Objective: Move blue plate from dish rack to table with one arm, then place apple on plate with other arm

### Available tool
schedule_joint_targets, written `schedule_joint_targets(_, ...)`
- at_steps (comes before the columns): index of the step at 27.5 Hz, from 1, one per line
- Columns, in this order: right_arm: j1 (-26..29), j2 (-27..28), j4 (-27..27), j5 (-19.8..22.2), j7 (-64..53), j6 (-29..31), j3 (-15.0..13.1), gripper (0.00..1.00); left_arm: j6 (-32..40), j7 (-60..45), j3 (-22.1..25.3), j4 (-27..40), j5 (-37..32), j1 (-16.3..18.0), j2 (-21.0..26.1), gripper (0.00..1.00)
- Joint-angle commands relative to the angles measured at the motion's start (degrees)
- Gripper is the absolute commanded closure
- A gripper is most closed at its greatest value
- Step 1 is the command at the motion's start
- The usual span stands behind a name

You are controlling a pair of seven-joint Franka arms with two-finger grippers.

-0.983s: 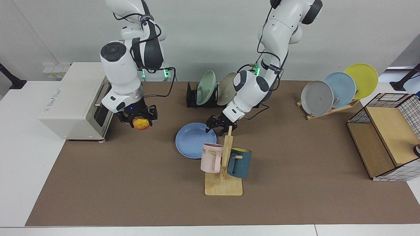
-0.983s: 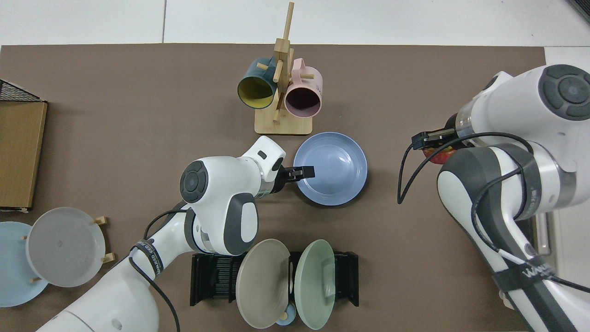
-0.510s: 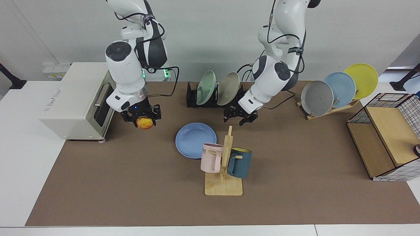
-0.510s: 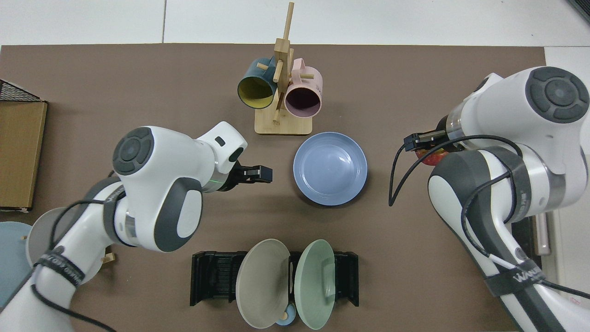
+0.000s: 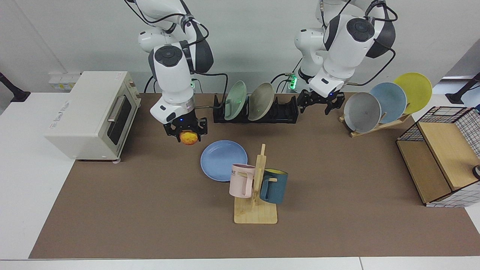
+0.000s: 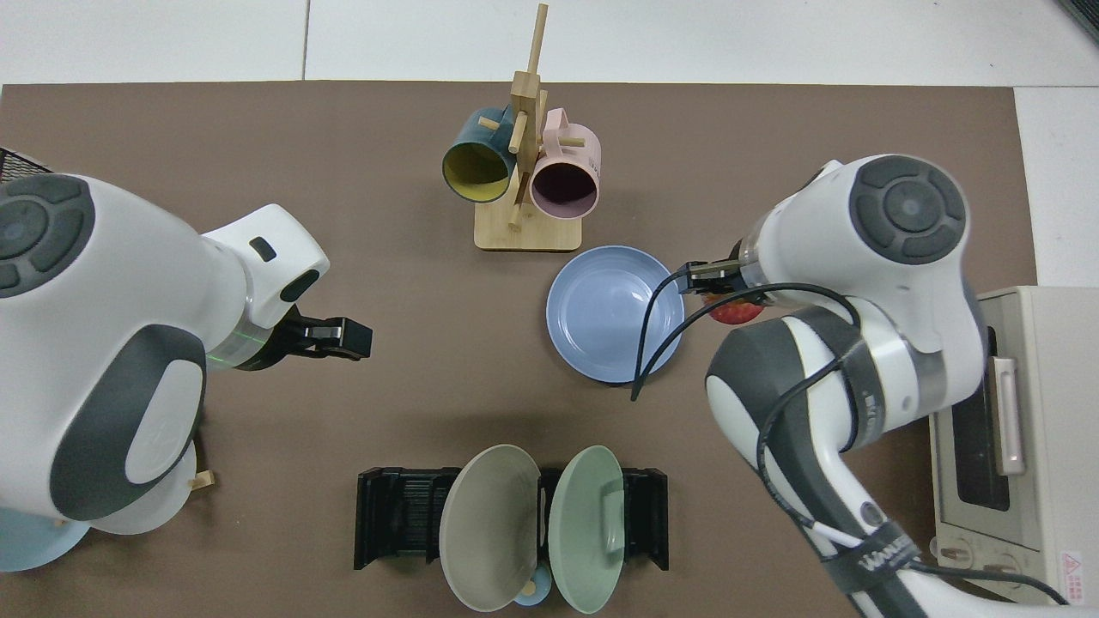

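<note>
While the round matte periwinkle-blue plate (image 5: 224,160) (image 6: 615,313) lies flat on the brown mat of the white-edged desk (image 5: 150,210) (image 6: 258,129), just beside the light wooden mug tree (image 5: 256,195) (image 6: 525,172) with its pink mug (image 5: 242,180) (image 6: 564,178) and dark teal mug (image 5: 273,186) (image 6: 475,166), the right end effector (image 5: 186,133) (image 6: 719,287) hangs in the air near the plate's rim, clamped around the small red-and-yellow apple (image 5: 188,138) (image 6: 735,311). Apple is off the desk, not over the plate's middle; in the top view it sits just outside the plate edge, mostly hidden under the arm. Left end effector (image 5: 320,103) (image 6: 339,336) hovers empty, fingers spread apart, between the low black slotted dish rack (image 5: 283,112) (image 6: 399,515) and the slanted wooden plate stand (image 5: 378,125). Dish rack holds a pale green plate (image 5: 235,100) (image 6: 588,528) and a taupe plate (image 5: 260,101) (image 6: 489,528), both on edge. Wooden stand carries a grey plate (image 5: 362,111), a sky-blue plate (image 5: 390,99) and a yellow plate (image 5: 414,90). White toaster oven (image 5: 90,112) (image 6: 1004,506) stands at the desk's end, beside the right arm. Wire basket with wooden boards (image 5: 442,157) sits at the opposite end.
</note>
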State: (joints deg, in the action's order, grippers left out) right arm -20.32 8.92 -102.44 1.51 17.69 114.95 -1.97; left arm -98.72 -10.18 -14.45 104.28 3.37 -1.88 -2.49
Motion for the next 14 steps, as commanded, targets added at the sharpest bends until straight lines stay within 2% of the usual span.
schedule_joint_targets(1,-3.6,1.8,-0.1,0.5,7.0,1.7,-0.1,0.99,7.0,0.8,1.0,-7.6,-3.8,1.0,1.2,0.01)
schedule_joint_targets(7,-5.9,5.0,-0.3,0.9,10.1,5.5,-0.1,0.99,13.4,4.3,4.5,-13.2,-3.9,1.0,1.2,0.01)
schedule_joint_targets(14,-7.6,9.5,-0.3,0.2,12.2,9.7,-0.1,0.98,13.8,6.8,6.3,-14.4,-3.7,1.3,2.0,0.01)
